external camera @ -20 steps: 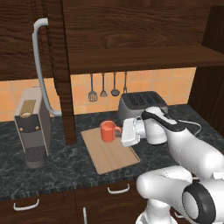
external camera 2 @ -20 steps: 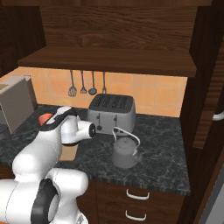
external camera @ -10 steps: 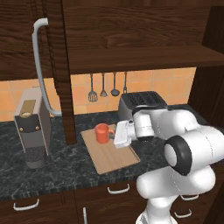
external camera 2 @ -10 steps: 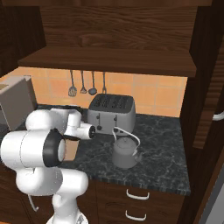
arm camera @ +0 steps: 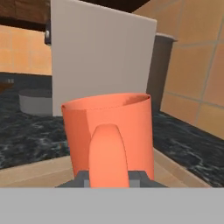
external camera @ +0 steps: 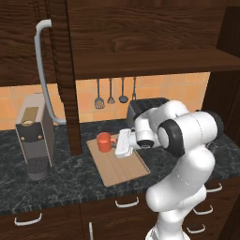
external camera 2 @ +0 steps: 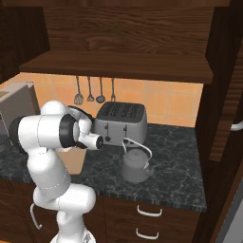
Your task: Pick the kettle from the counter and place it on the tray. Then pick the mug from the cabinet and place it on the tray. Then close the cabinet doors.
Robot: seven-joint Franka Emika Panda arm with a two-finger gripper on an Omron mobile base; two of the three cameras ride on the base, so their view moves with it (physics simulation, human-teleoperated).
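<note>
The orange-red mug stands upright at the back left corner of the tan tray. My gripper reaches in from the right and is shut on the mug's side handle. The hand view shows the mug close up, with its handle between the finger tips and the tray below. Whether the mug's base touches the tray is hidden. The dark grey kettle sits on the speckled counter in front of the toaster, well right of the tray. The cabinet doors hang open above the counter.
A grey coffee machine stands left of the tray, just beyond the mug. The toaster is behind the kettle, and utensils hang on the tiled wall. The open door's bar handle juts out at the left. Another door handle shows at the far right.
The gripper has carried the mug a little to the left, toward the tray's back left corner. The arm's elbow has swung up and round. The kettle has not moved.
</note>
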